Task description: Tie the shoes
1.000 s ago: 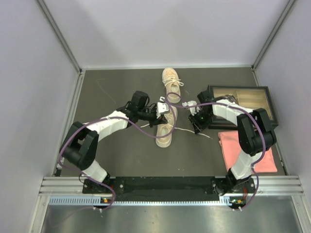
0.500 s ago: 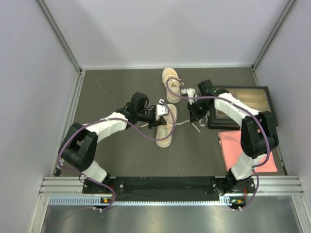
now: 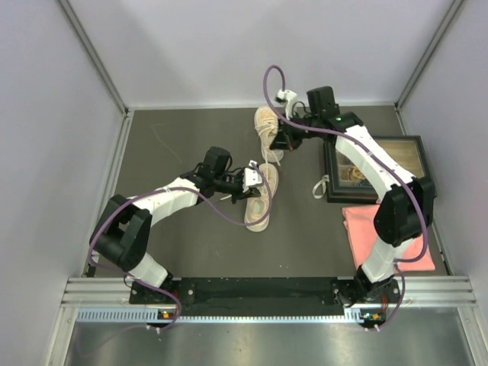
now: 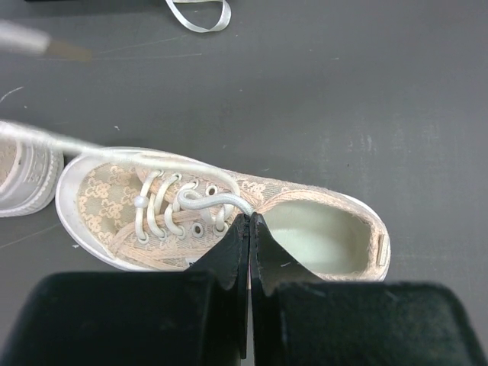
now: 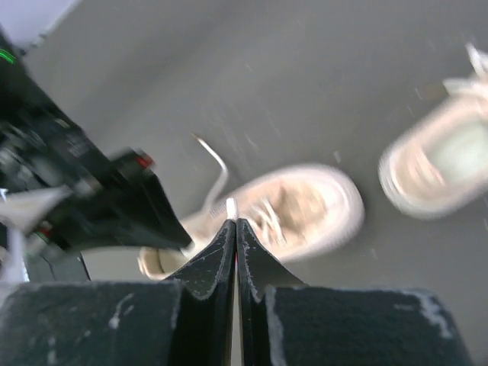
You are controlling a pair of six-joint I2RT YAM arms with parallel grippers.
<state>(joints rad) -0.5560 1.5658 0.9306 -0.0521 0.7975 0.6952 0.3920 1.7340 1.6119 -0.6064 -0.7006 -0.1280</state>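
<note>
Two beige shoes lie mid-bench (image 3: 183, 244): the far shoe (image 3: 265, 122) by the back edge, the near shoe (image 3: 259, 200) just before it. The left pincer (image 4: 249, 217) is clamped on the near shoe's white lace (image 4: 217, 200). The right pincer (image 3: 279, 142), over the far shoe, is pressed together, a white lace sliver at its tips.

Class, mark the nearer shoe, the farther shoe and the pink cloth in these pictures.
nearer shoe (image 3: 258, 213): top view, on the insole at its near end.
farther shoe (image 3: 264, 120): top view, on its far end.
pink cloth (image 3: 357, 229): top view, on its left part.
</note>
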